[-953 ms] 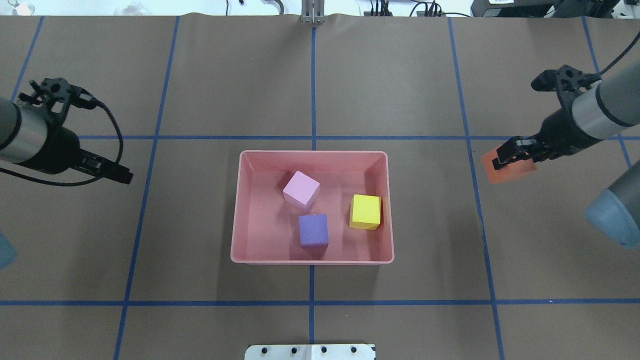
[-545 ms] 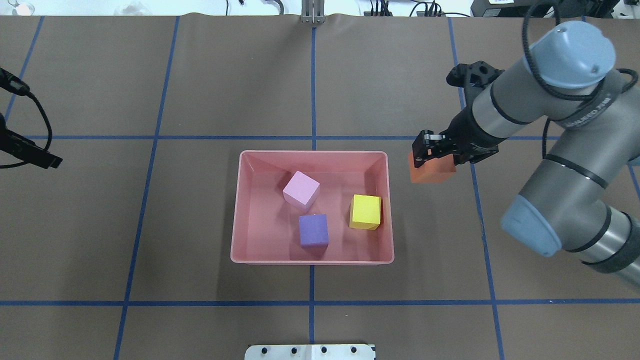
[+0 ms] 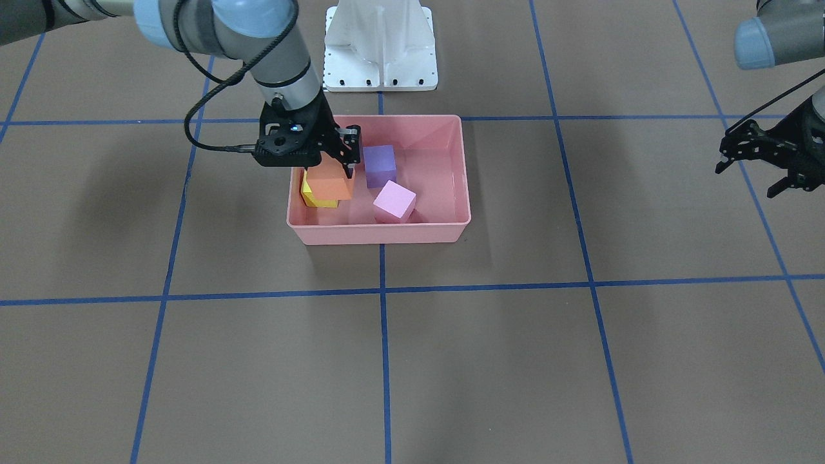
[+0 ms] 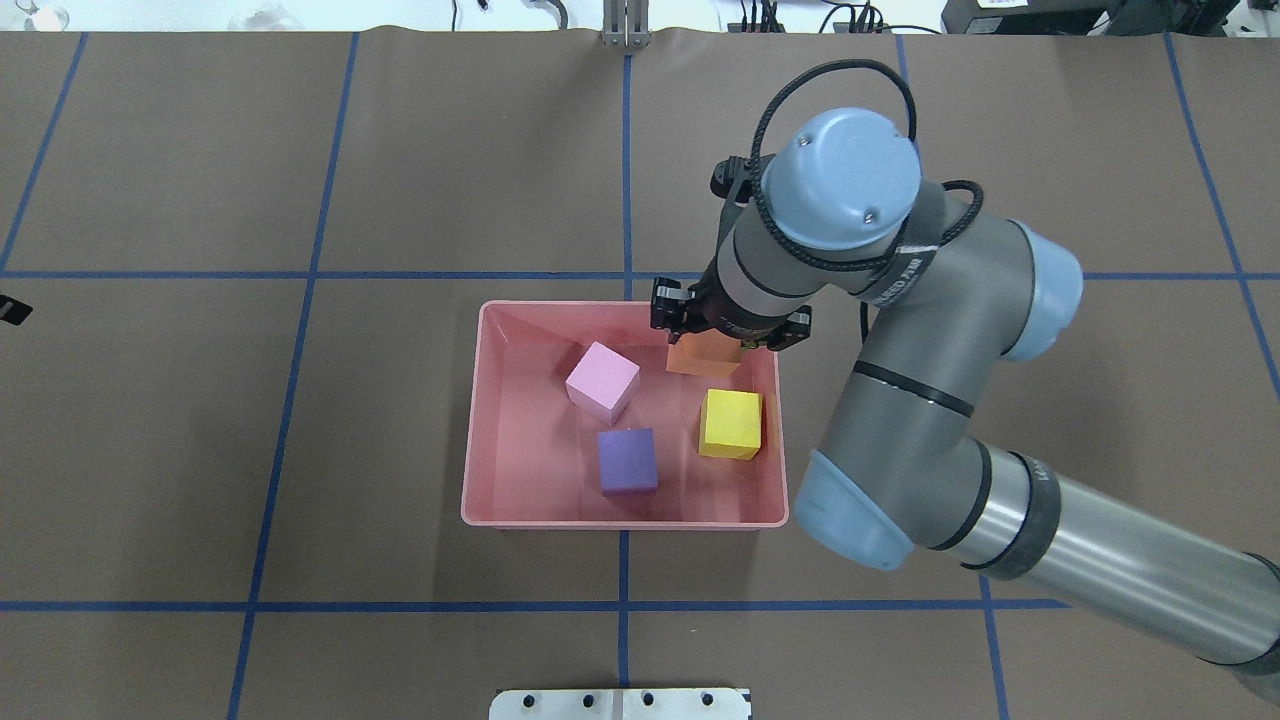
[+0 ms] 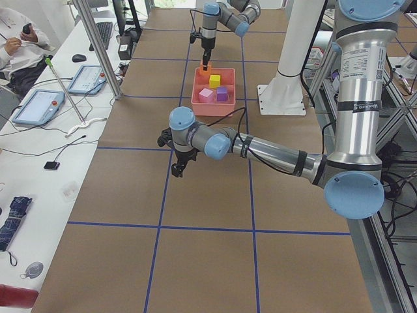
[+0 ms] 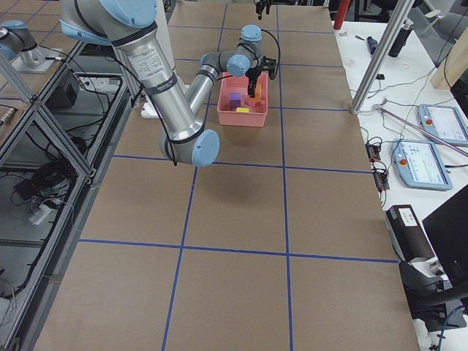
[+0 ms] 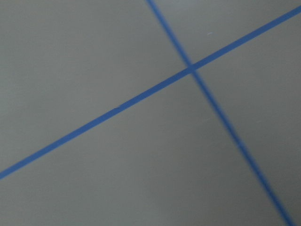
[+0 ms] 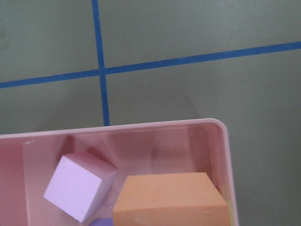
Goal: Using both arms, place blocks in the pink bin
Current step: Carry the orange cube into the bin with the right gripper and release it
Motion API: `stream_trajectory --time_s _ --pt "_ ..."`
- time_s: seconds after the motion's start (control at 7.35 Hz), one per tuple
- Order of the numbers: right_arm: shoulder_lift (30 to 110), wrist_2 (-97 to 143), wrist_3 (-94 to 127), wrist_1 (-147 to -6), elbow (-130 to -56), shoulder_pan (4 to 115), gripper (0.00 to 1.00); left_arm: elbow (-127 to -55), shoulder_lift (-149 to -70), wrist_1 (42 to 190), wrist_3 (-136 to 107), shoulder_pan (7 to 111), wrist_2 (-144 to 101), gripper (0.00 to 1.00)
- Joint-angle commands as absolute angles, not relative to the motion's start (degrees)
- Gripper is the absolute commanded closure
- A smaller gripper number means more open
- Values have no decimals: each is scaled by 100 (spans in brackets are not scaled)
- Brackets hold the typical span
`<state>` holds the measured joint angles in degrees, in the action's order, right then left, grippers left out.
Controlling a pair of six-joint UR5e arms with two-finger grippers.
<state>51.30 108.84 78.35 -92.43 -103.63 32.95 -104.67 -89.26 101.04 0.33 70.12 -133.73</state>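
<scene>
Overhead exterior view: the right gripper (image 4: pixel 716 338) pinches the orange block (image 4: pixel 703 356) between its two fingers and holds it inside the outline of the pink bin (image 4: pixel 478 420), at the corner on the robot's right and far from its base — just beyond the yellow block (image 4: pixel 731 422). Whether the orange block touches the bin floor cannot be told. The light pink-lilac block (image 4: pixel 602 380) and the purple block (image 4: pixel 627 460) lie on the bin floor, apart from each other. The left gripper (image 3: pixel 747 177) hangs well apart from the bin over the brown table (image 4: pixel 300 150) — fingers spread, gripping nothing.
</scene>
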Motion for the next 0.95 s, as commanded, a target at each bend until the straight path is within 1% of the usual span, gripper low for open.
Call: stream_trajectory --time_s 0.0,0.27,0.54,0.68,0.82 --pt "4983 10380 8077 -9255 -10178 3076 1 -10389 -8947 10107 26 7031 -13403 0" --pt "5115 10641 7911 -9264 -10230 3355 1 -10389 -8930 10099 -131 7031 -13403 0" --pt "5569 11553 7054 -9264 -10518 4162 1 -10302 -8895 10107 -369 7144 -13351 0" --pt "5816 11958 6501 -9264 -10651 4645 1 -9944 -8895 10116 -352 7502 -13351 0" --pt "6088 12467 5903 -9264 -10687 5163 1 -9853 -8921 10177 -343 7906 -13403 0"
